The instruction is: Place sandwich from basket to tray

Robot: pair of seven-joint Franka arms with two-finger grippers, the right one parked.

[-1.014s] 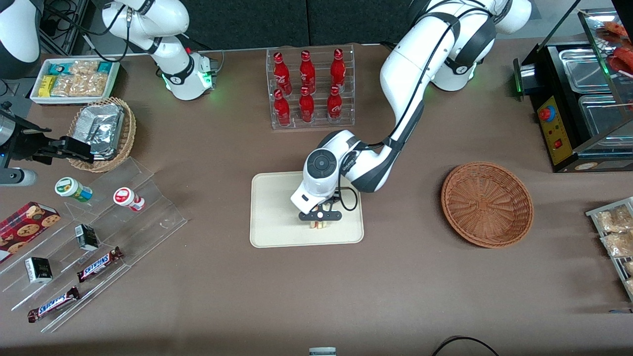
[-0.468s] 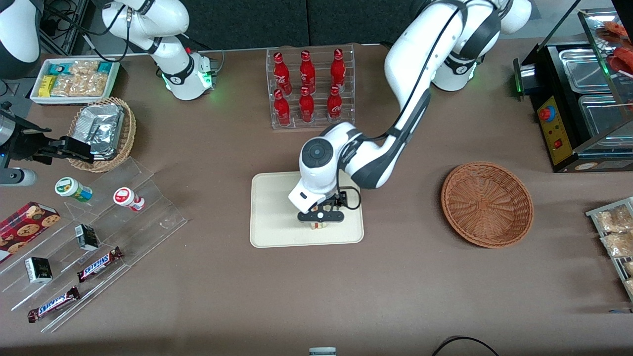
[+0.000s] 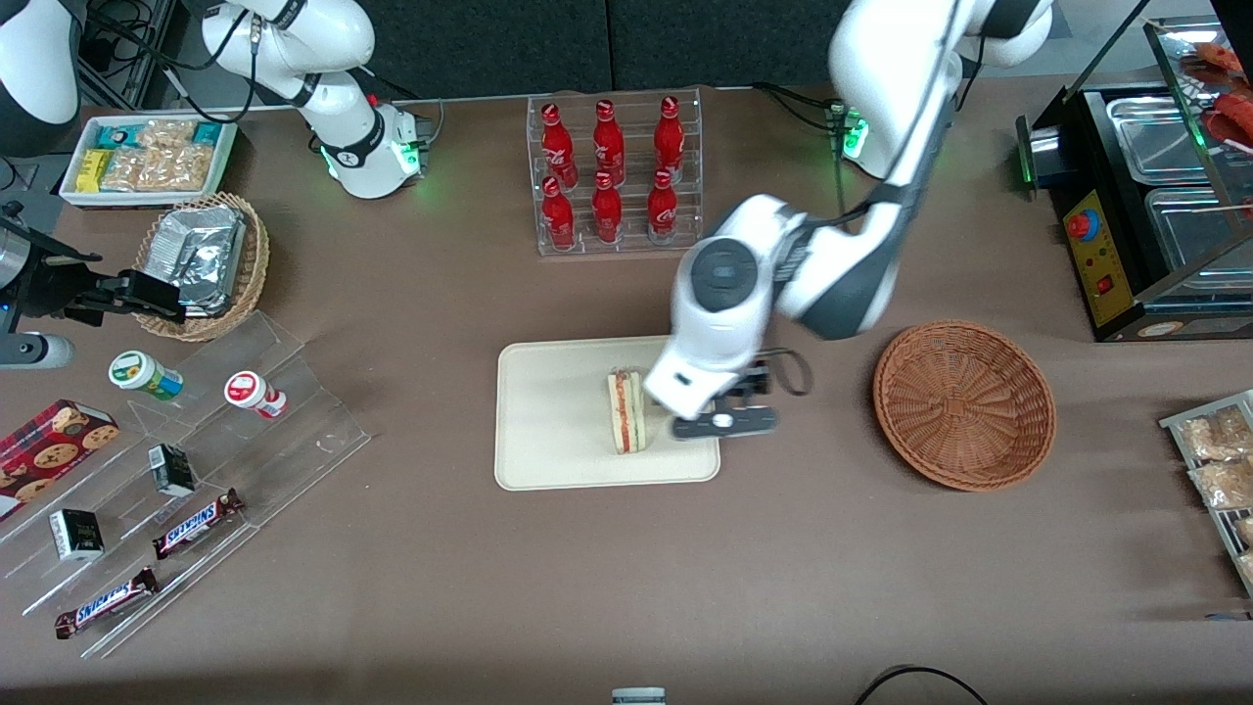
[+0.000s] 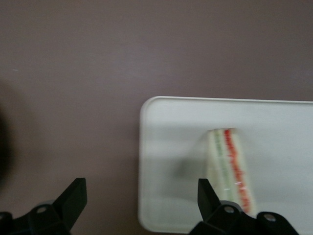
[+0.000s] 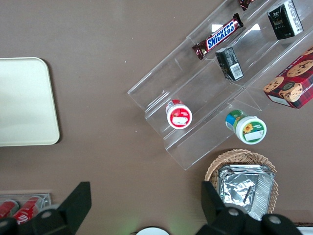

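Observation:
The sandwich (image 3: 626, 411) stands on its edge on the cream tray (image 3: 548, 431), red and green filling showing. The left wrist view shows the same sandwich (image 4: 231, 166) on the tray (image 4: 166, 147). My gripper (image 3: 726, 423) hangs open above the tray's edge toward the working arm's end, beside the sandwich and apart from it. Its two black fingers (image 4: 73, 196) are spread wide with nothing between them. The reddish-brown wicker basket (image 3: 964, 403) sits empty on the table toward the working arm's end.
A clear rack of red bottles (image 3: 612, 171) stands farther from the front camera than the tray. Clear stepped shelves (image 3: 196, 470) with snacks and a tan basket of foil packets (image 3: 201, 259) lie toward the parked arm's end. A black appliance (image 3: 1145, 196) stands past the wicker basket.
The gripper has let go of the sandwich, risen and moved off toward the basket. The sandwich stays standing on the tray, now uncovered.

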